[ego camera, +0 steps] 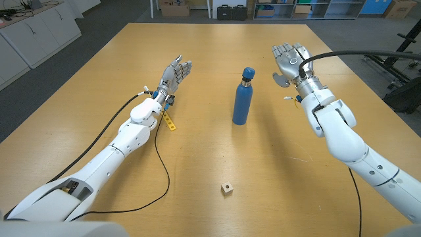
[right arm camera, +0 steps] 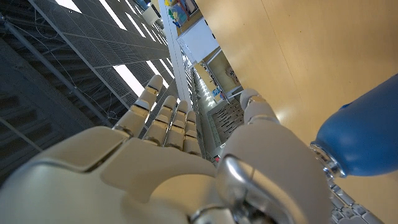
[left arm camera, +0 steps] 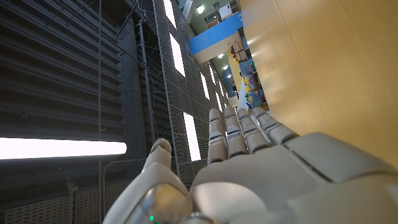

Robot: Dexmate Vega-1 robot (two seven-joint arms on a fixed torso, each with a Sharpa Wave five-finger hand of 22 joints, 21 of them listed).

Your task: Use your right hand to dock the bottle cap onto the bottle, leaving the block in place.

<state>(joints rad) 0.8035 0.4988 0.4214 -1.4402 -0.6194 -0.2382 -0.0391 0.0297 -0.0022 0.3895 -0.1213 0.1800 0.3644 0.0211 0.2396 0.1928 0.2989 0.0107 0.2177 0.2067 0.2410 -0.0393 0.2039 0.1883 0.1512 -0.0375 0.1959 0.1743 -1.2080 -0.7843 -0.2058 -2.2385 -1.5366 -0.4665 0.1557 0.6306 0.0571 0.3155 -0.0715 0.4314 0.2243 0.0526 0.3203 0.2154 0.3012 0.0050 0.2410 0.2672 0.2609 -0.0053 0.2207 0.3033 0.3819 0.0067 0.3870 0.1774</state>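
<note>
Bottle cap [ego camera: 248, 72] sits on upright bottle [ego camera: 242, 104].

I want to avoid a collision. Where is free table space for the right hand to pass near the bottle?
Bare wood lies between the blue bottle and the right hand, and in the wide stretch between the bottle and the small block. It is tighter by the left hand, where a yellow strip lies.

Blue bottle [ego camera: 241, 103] upright near table [ego camera: 197, 151] middle, blue bottle cap [ego camera: 248, 72] sitting on its neck, silvery ring under cap. Small pale block [ego camera: 227, 189] lies alone near table's front edge, well apart from bottle.
</note>
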